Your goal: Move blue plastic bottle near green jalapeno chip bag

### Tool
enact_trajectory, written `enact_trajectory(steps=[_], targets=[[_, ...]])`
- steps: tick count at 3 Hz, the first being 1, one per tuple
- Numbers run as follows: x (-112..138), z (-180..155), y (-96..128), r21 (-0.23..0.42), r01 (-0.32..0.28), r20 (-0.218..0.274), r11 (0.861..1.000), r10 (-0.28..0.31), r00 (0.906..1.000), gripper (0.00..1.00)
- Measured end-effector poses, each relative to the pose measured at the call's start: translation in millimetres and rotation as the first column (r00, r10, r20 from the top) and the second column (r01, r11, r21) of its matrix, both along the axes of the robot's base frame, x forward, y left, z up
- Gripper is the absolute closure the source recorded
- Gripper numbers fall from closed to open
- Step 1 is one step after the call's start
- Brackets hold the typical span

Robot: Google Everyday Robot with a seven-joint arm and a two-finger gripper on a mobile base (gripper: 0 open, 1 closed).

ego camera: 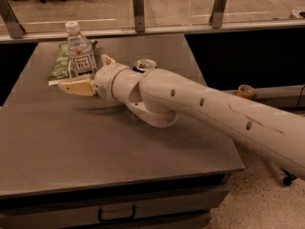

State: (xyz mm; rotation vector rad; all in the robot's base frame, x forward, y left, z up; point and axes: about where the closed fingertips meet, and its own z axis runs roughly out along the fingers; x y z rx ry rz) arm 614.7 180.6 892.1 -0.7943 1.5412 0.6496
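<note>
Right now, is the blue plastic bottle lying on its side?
No: the blue plastic bottle stands upright, cap up, beside the green jalapeno chip bag, with the gripper at its base.

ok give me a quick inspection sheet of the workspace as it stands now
surface: grey table, drawer below the front edge
job's things: blue plastic bottle upright, right beside green jalapeno chip bag, which lies flat
clutter: soda can behind the arm
grippers: hand open, at the bottle's lower half
cables: nothing seen on the table
surroundings: glass barrier posts behind; tape roll at right
</note>
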Motion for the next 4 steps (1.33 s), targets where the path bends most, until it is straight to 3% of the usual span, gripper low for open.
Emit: enact_trajectory(steps=[2, 3, 4], targets=[[-49.0, 8.6, -2.9, -0.002, 0.021, -0.042, 1.000, -0.021, 0.9989, 0.00], [-89.8, 18.2, -8.1, 0.008, 0.048, -0.083, 0.999, -0.047, 0.9955, 0.00], [-154.4, 29.9, -1.4, 0.007, 0.044, -0.155, 0.999, -0.043, 0.9870, 0.00]])
